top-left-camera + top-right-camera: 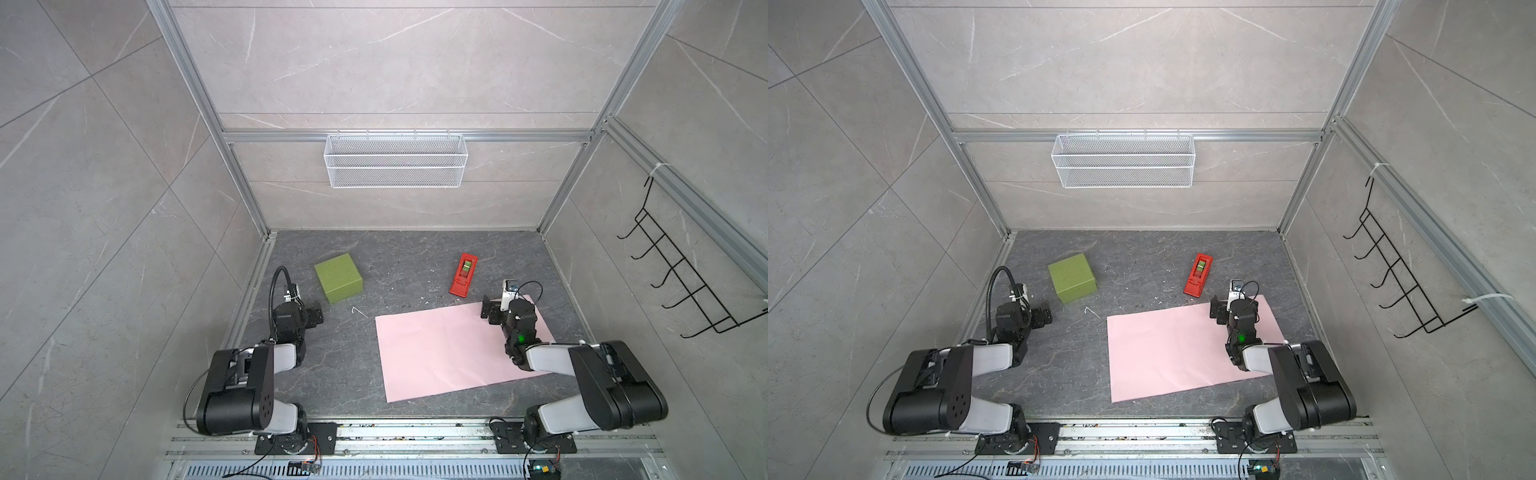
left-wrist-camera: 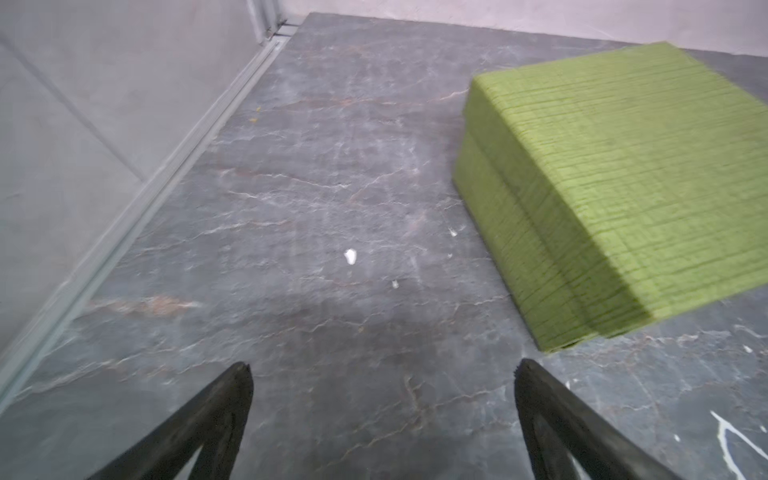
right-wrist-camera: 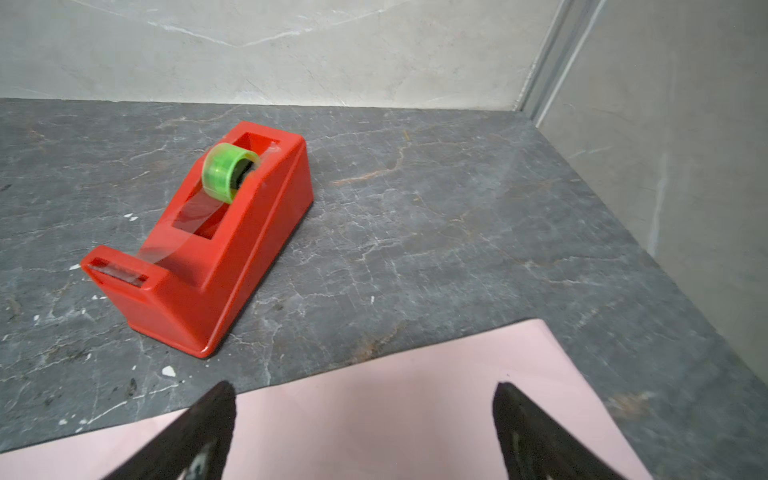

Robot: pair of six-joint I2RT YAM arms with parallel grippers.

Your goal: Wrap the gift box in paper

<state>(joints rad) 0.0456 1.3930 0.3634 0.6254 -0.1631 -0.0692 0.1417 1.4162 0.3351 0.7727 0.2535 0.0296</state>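
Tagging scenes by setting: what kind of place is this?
Probably a lab robot test cell: an aluminium frame boxing in the table, left arm and right arm bolted to a front rail, a mesh basket hung on the frame.

I am finding open tabletop (image 1: 405,270) between the gift box (image 1: 338,277) and the tape dispenser (image 1: 464,275), which are flanking that lane.

**Three things on the grey table**

The table (image 1: 415,266) is dark grey with thin pale lines, like stone. The green gift box (image 1: 338,277) sits on it at the far left. The red tape holder (image 1: 464,275) sits right of centre, well apart from the box. The big pink paper (image 1: 440,353) lies flat nearer the front, near the tape holder. Tiny white bits (image 2: 350,256) lie on the bare top beside the box
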